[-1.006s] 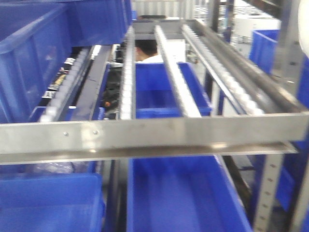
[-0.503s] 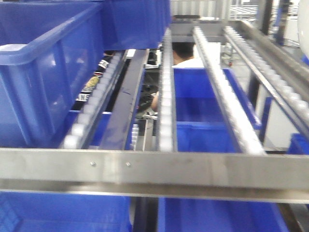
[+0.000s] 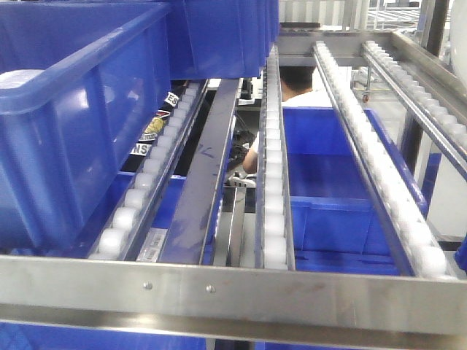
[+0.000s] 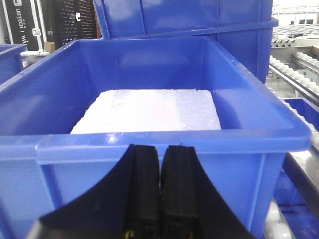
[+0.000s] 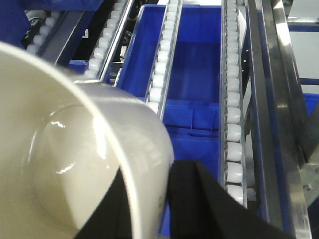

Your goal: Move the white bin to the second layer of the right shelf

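Front view: I'm facing the shelf [image 3: 277,295], steel front lip w/ screws along the bottom edge, roller rails [image 3: 273,175] running back. Big blue crate [image 3: 87,117] sits on the left rails; the mid and right lanes are bare. No arm visible here.

Left wrist: left gripper [image 4: 159,186] has its fingers pressed together, holding nothing, parked just in front of that crate's near wall; white foam slab [image 4: 149,109] inside.

Right wrist: right gripper [image 5: 167,199] is clamped on the white bin [image 5: 75,169] by its rim, bin tilted, hanging above the rails near the shelf's front edge.

Step, I'd say: carry done, placement pending. Next I need to level the bin, lower onto a free lane right of the crate, then let go.
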Available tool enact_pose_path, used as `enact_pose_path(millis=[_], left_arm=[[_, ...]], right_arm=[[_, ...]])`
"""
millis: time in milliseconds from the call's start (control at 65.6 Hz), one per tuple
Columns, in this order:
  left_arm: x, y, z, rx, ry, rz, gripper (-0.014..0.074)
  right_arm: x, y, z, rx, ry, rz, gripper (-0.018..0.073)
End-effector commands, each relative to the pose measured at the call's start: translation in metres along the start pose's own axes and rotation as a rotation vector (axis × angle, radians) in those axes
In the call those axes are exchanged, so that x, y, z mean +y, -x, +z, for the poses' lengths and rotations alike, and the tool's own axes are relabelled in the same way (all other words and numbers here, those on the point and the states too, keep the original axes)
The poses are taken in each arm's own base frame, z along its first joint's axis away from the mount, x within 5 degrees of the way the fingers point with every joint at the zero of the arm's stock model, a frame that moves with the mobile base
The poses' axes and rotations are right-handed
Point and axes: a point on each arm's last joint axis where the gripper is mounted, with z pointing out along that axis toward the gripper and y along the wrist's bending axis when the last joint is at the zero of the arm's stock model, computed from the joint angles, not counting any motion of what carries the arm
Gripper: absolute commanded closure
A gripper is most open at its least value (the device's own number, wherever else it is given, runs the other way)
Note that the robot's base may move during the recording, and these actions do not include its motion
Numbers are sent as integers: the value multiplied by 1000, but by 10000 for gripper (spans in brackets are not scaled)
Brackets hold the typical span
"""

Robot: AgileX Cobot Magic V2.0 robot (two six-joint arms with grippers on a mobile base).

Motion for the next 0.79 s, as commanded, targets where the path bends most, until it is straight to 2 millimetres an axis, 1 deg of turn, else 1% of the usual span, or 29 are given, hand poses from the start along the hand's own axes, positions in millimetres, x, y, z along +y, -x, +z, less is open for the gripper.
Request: enact_pose_path(millis=[0,777], left_arm=[[0,-3,-1,-67,6,-13,512],[0,-3,-1,-67,6,-13,512]], right_arm=[[2,18,-5,-129,19,1,504],[2,18,-5,-129,19,1,504]])
